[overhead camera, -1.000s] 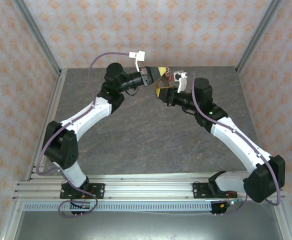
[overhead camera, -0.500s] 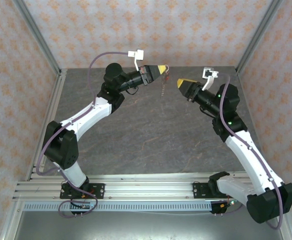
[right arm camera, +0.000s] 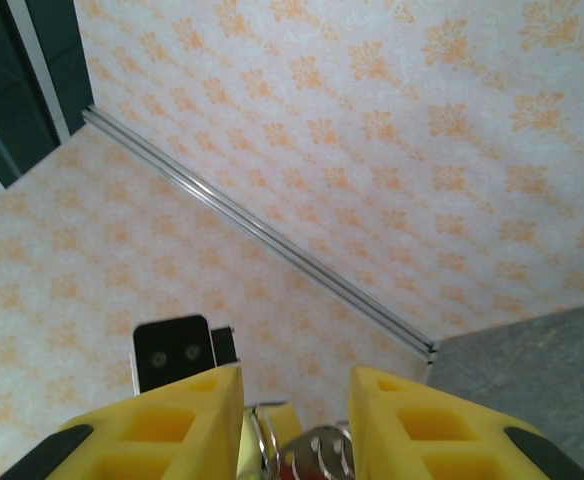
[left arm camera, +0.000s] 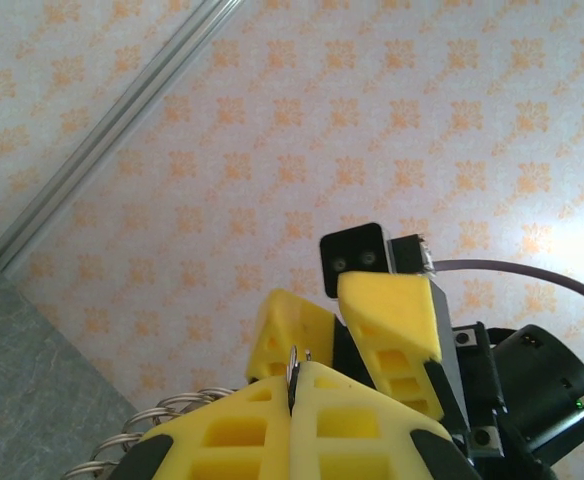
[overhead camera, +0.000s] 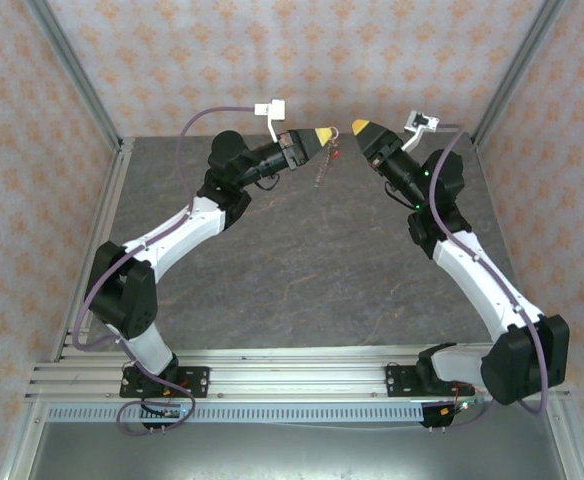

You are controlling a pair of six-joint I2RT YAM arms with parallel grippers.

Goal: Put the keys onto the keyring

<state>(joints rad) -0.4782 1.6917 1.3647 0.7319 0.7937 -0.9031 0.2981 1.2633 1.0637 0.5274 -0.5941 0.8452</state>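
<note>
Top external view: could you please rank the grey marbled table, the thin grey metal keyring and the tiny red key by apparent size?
1. grey marbled table
2. thin grey metal keyring, dangling from the left gripper
3. tiny red key, clearly smallest

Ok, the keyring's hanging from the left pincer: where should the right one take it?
Probably the top loop of the keyring, which sticks out just past the shut left pincer pinching it. Bring the open right pincer in level from its own side, above the red key, closing across the thin wire.
</note>
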